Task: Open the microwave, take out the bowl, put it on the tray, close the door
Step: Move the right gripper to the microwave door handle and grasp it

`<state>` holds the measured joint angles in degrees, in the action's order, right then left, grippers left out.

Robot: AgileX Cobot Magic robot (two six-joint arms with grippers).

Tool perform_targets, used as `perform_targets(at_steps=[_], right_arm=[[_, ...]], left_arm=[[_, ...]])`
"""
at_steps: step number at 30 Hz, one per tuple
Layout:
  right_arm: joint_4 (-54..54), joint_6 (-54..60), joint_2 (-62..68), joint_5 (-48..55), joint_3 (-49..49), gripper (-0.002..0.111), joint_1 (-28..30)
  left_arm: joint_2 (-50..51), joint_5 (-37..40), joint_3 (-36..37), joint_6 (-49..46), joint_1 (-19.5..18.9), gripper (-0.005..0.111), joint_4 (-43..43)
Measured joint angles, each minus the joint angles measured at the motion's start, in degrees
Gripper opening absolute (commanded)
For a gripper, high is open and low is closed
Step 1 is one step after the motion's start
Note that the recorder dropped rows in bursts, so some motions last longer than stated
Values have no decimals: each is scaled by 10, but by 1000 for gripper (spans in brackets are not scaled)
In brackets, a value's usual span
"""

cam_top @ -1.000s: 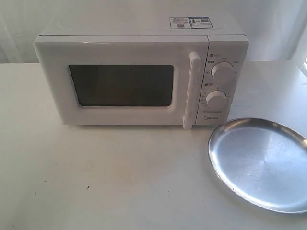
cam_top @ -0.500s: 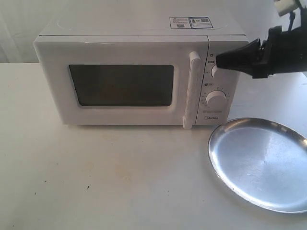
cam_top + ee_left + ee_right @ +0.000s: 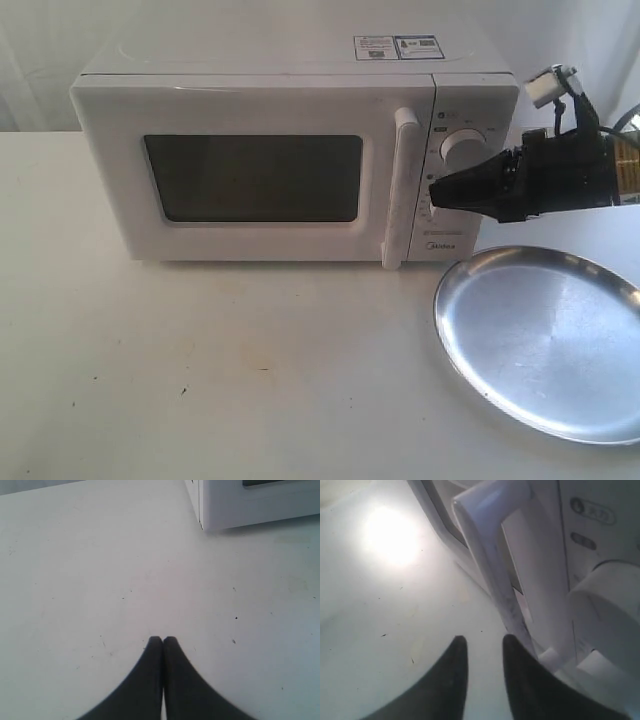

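The white microwave (image 3: 280,70) stands at the back of the table with its door (image 3: 250,230) closed. The tall white handle (image 3: 403,190) runs down the door's right side. My right gripper (image 3: 436,190) hangs in front of the lower dial, just right of the handle, open with nothing between its fingers. In the right wrist view the handle (image 3: 490,545) rises close ahead of the right gripper (image 3: 484,641). The silver tray (image 3: 545,340) lies at the front right. The bowl is hidden. My left gripper (image 3: 163,640) is shut over bare table, outside the exterior view.
Two round dials (image 3: 462,147) sit on the microwave's right panel. A corner of the microwave (image 3: 210,510) shows in the left wrist view. The white table (image 3: 220,370) stretches in front. A pale curtain hangs behind.
The right arm came in from the upper right, then dropped from the upper dial to the lower dial, its tip a little nearer the handle. Nothing else moved.
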<state>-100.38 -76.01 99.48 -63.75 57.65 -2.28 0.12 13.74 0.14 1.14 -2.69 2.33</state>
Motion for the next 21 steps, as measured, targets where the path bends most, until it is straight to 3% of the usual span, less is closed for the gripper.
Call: perform_targets(at_steps=[2, 4, 7, 11, 17, 21], right_arm=[[0, 3, 0, 4, -1, 61, 0], [0, 7, 0, 13, -1, 67, -7], [2, 45, 0, 67, -1, 60, -39], [16, 125, 0, 164, -7, 59, -105], [88, 136, 0, 178, -19, 31, -115], [103, 136, 0, 179, -22, 30, -116]], left_arm=[[0, 0, 0, 0, 0, 0, 0], [0, 0, 0, 0, 0, 0, 0], [0, 0, 0, 0, 0, 0, 0], [0, 0, 0, 0, 0, 0, 0], [0, 0, 0, 0, 0, 0, 0], [0, 0, 0, 0, 0, 0, 0]])
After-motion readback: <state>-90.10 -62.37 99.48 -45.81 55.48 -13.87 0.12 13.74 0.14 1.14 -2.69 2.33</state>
